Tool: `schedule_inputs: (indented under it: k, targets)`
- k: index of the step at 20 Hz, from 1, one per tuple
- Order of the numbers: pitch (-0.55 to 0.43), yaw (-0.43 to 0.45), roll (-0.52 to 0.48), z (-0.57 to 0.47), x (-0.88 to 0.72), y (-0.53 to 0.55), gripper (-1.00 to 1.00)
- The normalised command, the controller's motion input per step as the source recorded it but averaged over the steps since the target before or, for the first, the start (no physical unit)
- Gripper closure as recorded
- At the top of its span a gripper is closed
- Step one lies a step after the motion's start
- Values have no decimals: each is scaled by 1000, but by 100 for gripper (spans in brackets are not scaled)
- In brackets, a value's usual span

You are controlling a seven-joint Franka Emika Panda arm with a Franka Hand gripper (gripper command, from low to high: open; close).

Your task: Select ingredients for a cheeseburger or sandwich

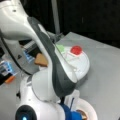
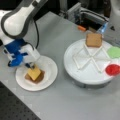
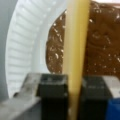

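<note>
Gripper (image 2: pixel 31 66) sits over your paper plate (image 2: pixel 51 72) in a front view, with the cheese square (image 2: pixel 33 73) held over the patty (image 2: pixel 41 76). Divided tray (image 2: pixel 75 67) beside the plate has bread (image 2: pixel 94 40), lettuce (image 2: pixel 114 52) and red disc (image 2: pixel 112 69). Wrist view: jaws clamped on the cheese, patty (image 3: pixel 100 45) right beneath.

Robotics lab, perforated optical bench (image 2: pixel 15 110), grey table (image 2: pixel 62 100), dark backdrop
</note>
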Motion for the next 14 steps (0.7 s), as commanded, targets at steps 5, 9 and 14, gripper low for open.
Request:
schedule_inputs:
  k: [5, 9, 14]
  targets:
    - [-9, 168, 301, -12, 374, -231, 100]
    - [-12, 173, 299, -24, 383, -252, 100]
    - [43, 111, 192, -25, 388, -238, 100]
